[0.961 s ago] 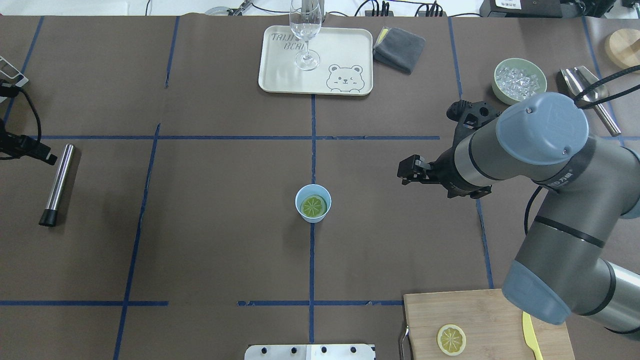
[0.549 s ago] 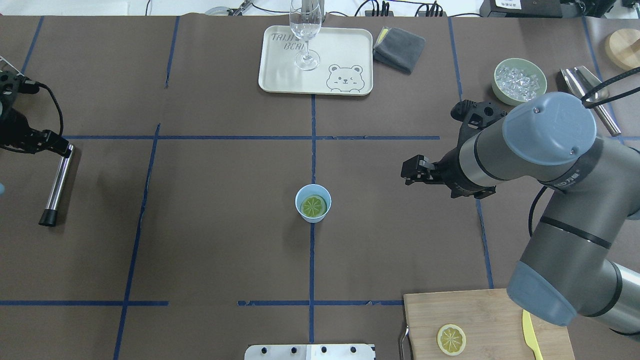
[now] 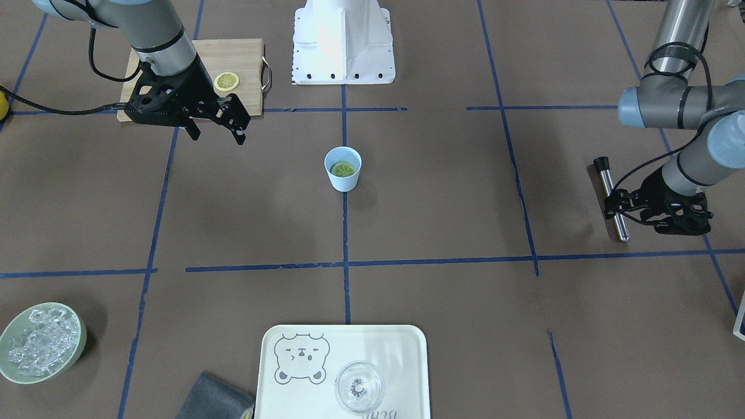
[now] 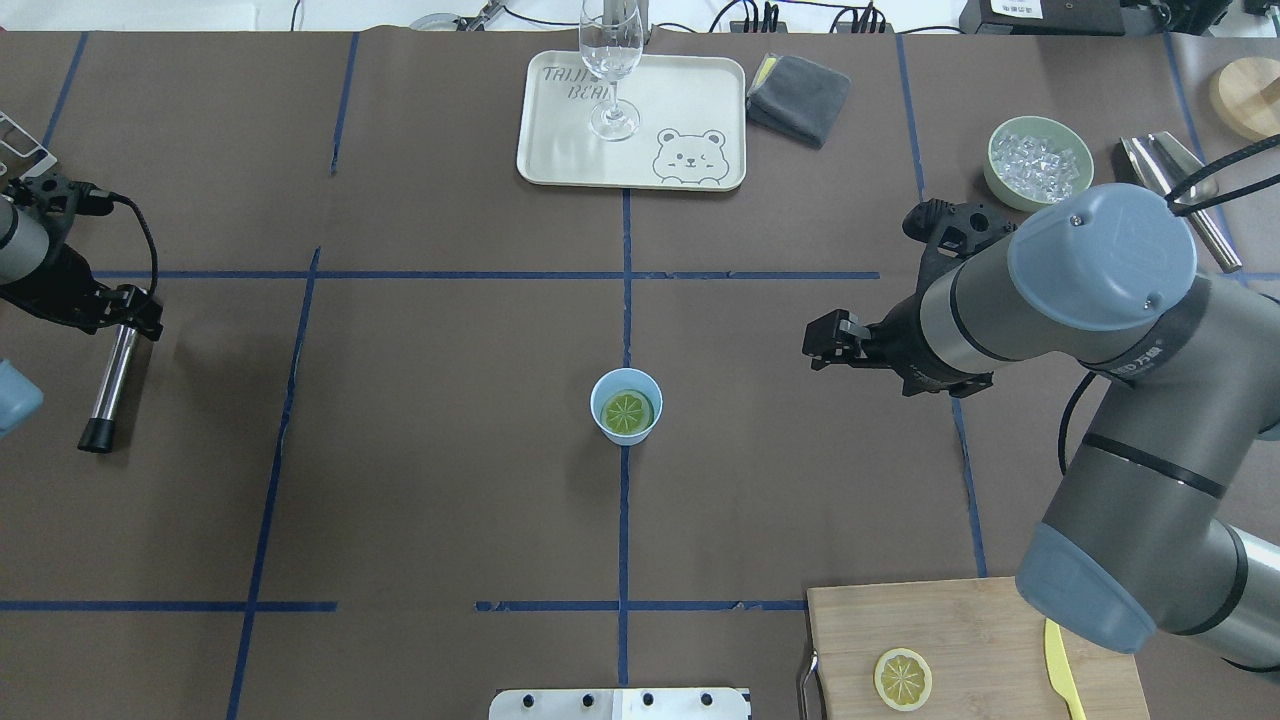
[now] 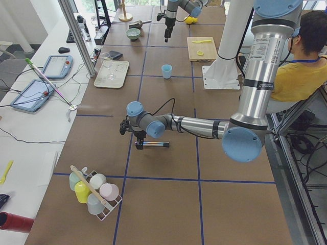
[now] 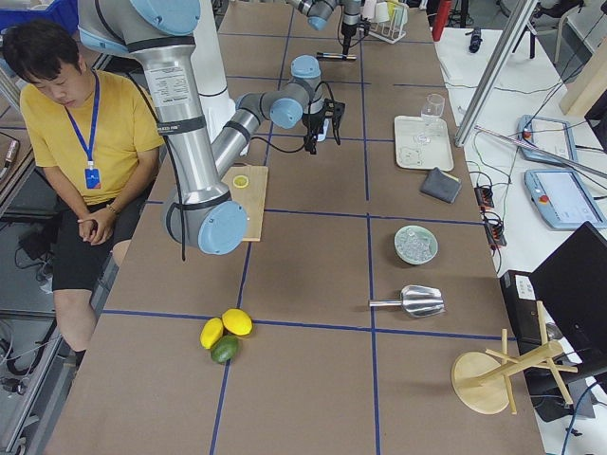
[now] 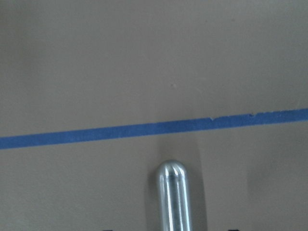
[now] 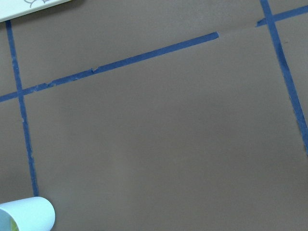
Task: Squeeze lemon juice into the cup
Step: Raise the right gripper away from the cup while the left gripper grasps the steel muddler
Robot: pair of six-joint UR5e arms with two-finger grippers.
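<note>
Lying face-up in the upright cup [image 3: 343, 182], the lemon [image 3: 343, 169]

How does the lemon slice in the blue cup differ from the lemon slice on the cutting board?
The cup slice sits inside the cup; the board slice lies open on the cutting board. The cup slice looks greenish, the board slice yellow. Both are round, with the segmented face up.
</note>
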